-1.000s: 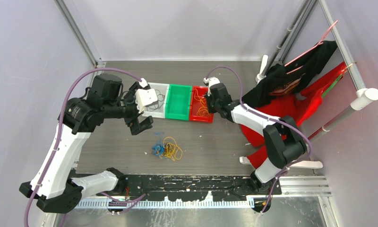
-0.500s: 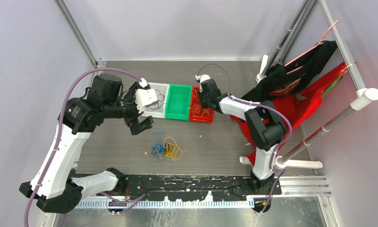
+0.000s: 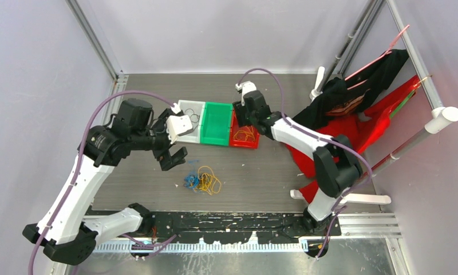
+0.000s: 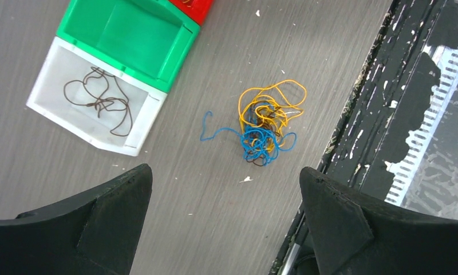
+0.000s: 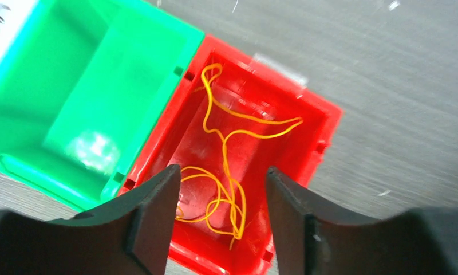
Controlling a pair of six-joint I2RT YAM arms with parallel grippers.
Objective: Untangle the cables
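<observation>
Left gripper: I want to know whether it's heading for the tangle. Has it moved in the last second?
Yes. The left gripper has shifted slightly away from the white bin, closer to the cable tangle.

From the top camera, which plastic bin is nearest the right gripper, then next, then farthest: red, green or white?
1. Red plastic bin, directly under the right gripper.
2. Green plastic bin, middle of the row.
3. White plastic bin, at the row's left end.
</observation>
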